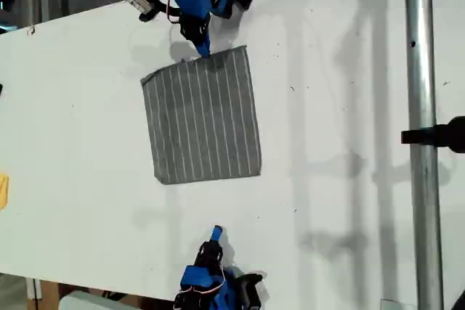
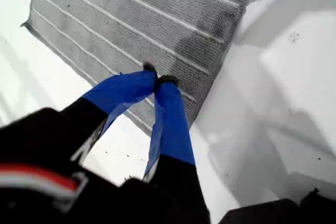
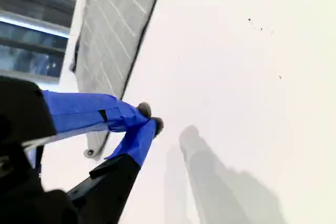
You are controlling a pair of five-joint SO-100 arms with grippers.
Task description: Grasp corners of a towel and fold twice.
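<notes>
Grey cloth with thin white stripes — the towel [image 1: 203,115] — lies spread flat on the white table [image 1: 341,143], one layer by the look of it, so neither fold seems made. My first gripper [image 2: 158,81], at the top of the exterior view, hangs over the towel's edge near a corner [image 1: 243,50], probably placed there to take that edge. Its blue fingers [image 2: 170,119] are pressed nearly together, tips just above or on the fabric; no cloth is visibly pinched between them. My second gripper [image 3: 149,118], at the bottom of the exterior view, sits well apart from the towel over bare table — fingers closed tip to tip, holding nothing.
</notes>
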